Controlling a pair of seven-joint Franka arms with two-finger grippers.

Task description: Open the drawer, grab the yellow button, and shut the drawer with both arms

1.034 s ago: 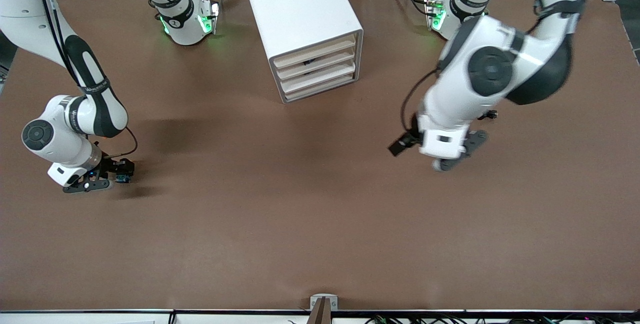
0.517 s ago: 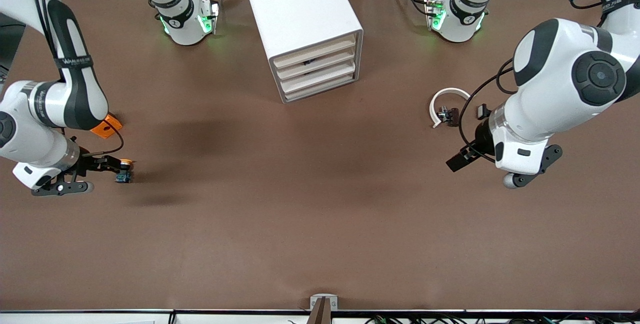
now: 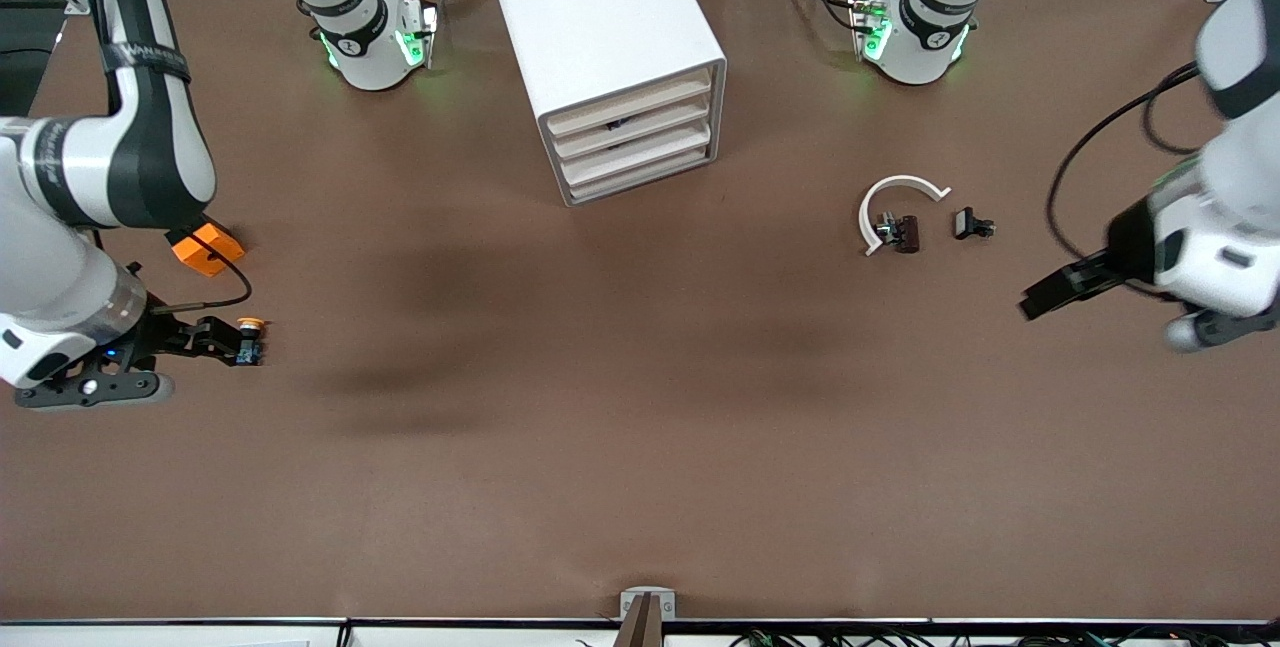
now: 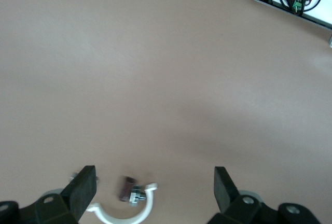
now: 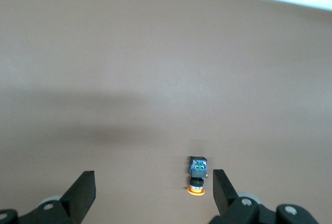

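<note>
The button [image 3: 248,338] lies on its side on the brown table toward the right arm's end, orange cap, blue base. My right gripper [image 3: 225,340] is open and empty well above it; in the right wrist view the button [image 5: 197,175] lies near one finger of that gripper [image 5: 150,187], apart from it. The drawer [image 3: 630,103] sits pushed in, flush with those below it in the white cabinet [image 3: 590,7]. My left gripper [image 3: 1045,299] is open and empty over the table toward the left arm's end, and shows open in the left wrist view [image 4: 154,182].
An orange square block [image 3: 205,249] lies by the right arm. A white C-shaped ring [image 3: 880,197], a small brown part [image 3: 905,233] and a black clip [image 3: 970,224] lie between the cabinet and the left arm. The ring also shows in the left wrist view [image 4: 132,213].
My left arm has swung away from the table's middle toward its own end, uncovering the ring and small parts. My right gripper has drawn back from the button, which stays on the table.
</note>
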